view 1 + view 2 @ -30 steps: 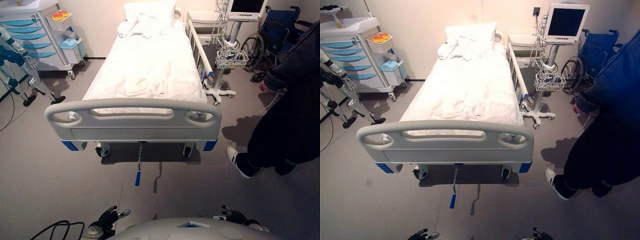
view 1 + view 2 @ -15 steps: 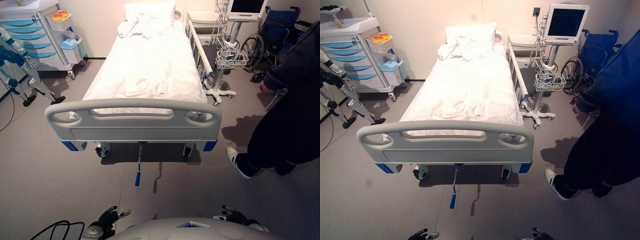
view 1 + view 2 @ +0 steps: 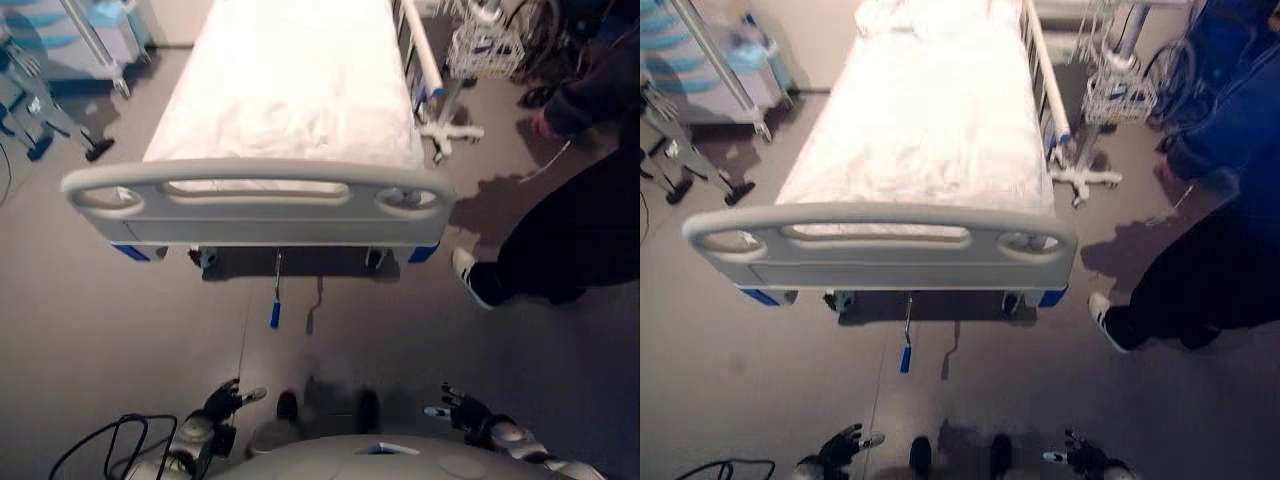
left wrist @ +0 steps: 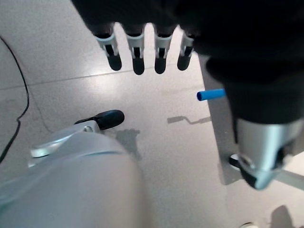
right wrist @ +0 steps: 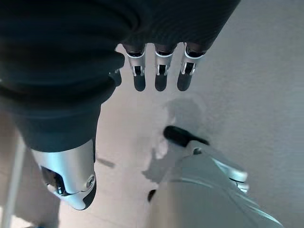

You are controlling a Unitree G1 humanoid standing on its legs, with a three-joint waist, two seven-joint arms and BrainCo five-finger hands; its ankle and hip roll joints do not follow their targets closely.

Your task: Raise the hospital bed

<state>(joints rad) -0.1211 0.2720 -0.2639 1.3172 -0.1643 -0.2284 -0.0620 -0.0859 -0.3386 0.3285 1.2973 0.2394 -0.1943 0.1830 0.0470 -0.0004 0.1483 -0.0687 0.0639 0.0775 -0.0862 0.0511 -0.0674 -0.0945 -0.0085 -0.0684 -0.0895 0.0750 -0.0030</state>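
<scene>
Lengthwise ahead, hospital bed (image 3: 290, 100), blue-tipped crank (image 3: 275, 303) pointing toward relaxed, empty left hand (image 3: 222, 404), right hand (image 3: 462, 409).

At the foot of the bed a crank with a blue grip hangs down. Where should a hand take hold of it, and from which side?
Best on the blue grip at the free end of the crank, probably from the robot's side: the rod sticks out from under the footboard toward the robot, with bare floor around it. Both the left hand and right hand hang open, holding nothing.
</scene>
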